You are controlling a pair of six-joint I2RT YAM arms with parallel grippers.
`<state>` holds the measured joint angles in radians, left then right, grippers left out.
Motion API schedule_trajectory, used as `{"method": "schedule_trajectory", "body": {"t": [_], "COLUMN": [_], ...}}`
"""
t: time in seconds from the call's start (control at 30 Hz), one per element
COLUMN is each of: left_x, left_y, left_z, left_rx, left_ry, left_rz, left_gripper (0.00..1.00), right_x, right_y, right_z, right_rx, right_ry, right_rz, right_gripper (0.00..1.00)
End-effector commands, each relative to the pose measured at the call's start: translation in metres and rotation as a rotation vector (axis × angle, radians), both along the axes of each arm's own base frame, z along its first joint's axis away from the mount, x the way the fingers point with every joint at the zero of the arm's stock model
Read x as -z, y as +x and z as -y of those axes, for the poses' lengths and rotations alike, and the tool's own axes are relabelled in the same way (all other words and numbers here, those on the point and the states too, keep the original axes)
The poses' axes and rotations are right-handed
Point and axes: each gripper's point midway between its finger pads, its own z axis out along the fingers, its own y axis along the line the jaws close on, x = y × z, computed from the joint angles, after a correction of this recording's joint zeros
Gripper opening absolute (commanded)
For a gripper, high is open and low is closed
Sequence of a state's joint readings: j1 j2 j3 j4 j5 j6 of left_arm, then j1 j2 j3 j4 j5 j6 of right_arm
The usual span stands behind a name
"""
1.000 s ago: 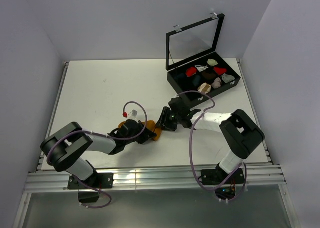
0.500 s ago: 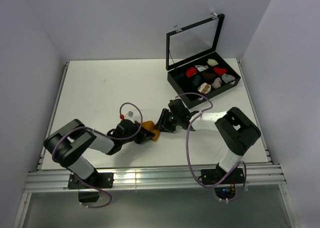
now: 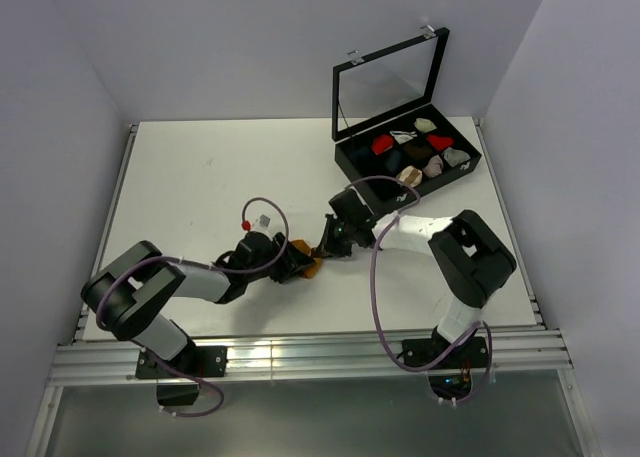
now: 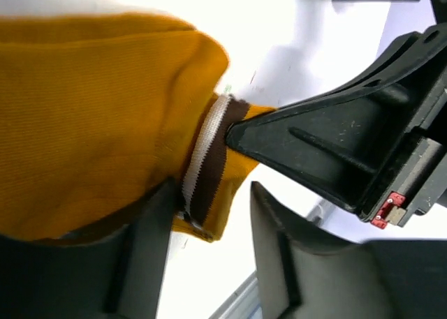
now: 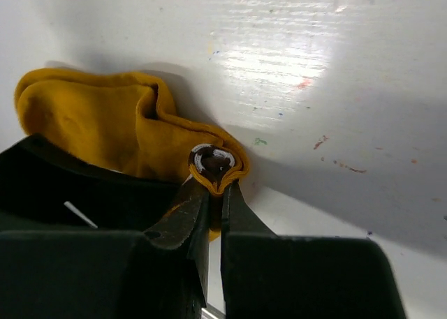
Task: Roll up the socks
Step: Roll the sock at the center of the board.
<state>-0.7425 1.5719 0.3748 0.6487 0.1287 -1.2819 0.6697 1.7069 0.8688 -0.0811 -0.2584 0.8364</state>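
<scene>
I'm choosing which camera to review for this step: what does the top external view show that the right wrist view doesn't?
Only top external: the open black box and the sock bundles inside it. Only right wrist: the right gripper shut on the striped cuff, seen close up. Both: the mustard sock on the white table.

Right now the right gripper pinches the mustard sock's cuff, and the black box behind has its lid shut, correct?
The lid stands open above the black box, as the top view shows. The right gripper does pinch the mustard sock by its cuff.
</scene>
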Motion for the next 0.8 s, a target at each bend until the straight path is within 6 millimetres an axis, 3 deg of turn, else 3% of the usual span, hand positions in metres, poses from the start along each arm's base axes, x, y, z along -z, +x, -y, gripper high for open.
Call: {"method": "schedule_trajectory", "body": {"t": [0.0, 0.03, 0.1, 0.3, 0.33, 0.47, 0.5, 0.77], "left_x": [0.014, 0.004, -0.013, -0.044, -0.047, -0.045, -0.038, -0.029], "left_y": [0.009, 0.017, 0.031, 0.024, 0.016, 0.007, 0.000, -0.009], "left_z": [-0.023, -0.026, -0.034, -0.019, -0.009, 0.008, 0.024, 0.048], "left_rx": [-0.020, -0.032, -0.080, -0.008, 0.036, 0.060, 0.087, 0.114], "left_ry": [0.214, 0.262, 0.333, 0.521, 0.542, 0.611, 0.657, 0.778], "left_rz": [0.042, 0.097, 0.186, 0.447, 0.491, 0.551, 0.569, 0.641], "left_gripper": [0.53, 0.57, 0.58, 0.60, 0.61, 0.60, 0.59, 0.58], "right_x": [0.007, 0.013, 0.009, 0.000, 0.002, 0.000, -0.001, 0.002], "right_y": [0.005, -0.002, 0.004, 0.003, 0.000, -0.002, -0.003, -0.008], "right_z": [0.021, 0.028, 0.029, 0.027, 0.029, 0.028, 0.027, 0.025], "right_rx": [0.023, 0.025, 0.039, 0.021, 0.014, -0.002, -0.012, -0.032], "right_ry": [-0.178, -0.226, -0.252, -0.307, -0.331, -0.338, -0.343, -0.335], "right_rz": [-0.030, -0.076, -0.073, -0.113, -0.129, -0.146, -0.150, -0.164], "right_gripper": [0.00, 0.00, 0.00, 0.00, 0.00, 0.00, 0.00, 0.00]}}
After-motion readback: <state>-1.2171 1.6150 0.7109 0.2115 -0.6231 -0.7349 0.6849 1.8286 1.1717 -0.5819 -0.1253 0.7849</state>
